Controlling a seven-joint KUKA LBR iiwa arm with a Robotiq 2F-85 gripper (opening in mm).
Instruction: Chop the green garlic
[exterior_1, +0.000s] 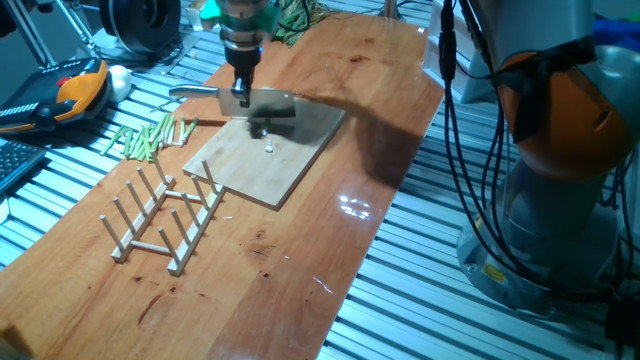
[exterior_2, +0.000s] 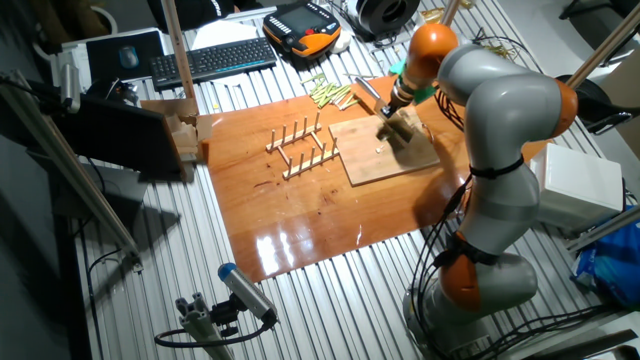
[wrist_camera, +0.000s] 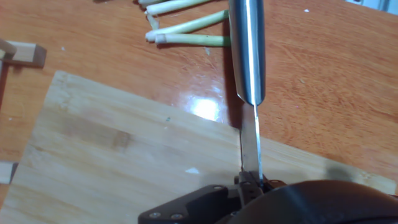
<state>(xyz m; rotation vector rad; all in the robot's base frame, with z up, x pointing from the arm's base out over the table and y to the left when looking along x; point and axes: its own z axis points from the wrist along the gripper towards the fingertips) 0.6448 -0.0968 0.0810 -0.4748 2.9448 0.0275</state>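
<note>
Hand (exterior_1: 240, 88) pinches a steel-handled flat-bladed knife (exterior_1: 235, 94) over the pale bamboo chopping board (exterior_1: 290, 160) on the wooden bench (exterior_1: 300, 260), a small whitish green garlic bit (exterior_1: 268, 149) lying mid-board.

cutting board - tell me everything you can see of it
The cutting board is a thin, flat rectangular slab of pale wood, bamboo by its grain, lying flat on the darker wooden table, set at an angle to the table's edges. A few tiny whitish bits of green garlic lie near its middle. The gripper holds a knife over its far edge; whether the blade touches the wood cannot be told. A wooden rack stands beside its near corner.
</note>
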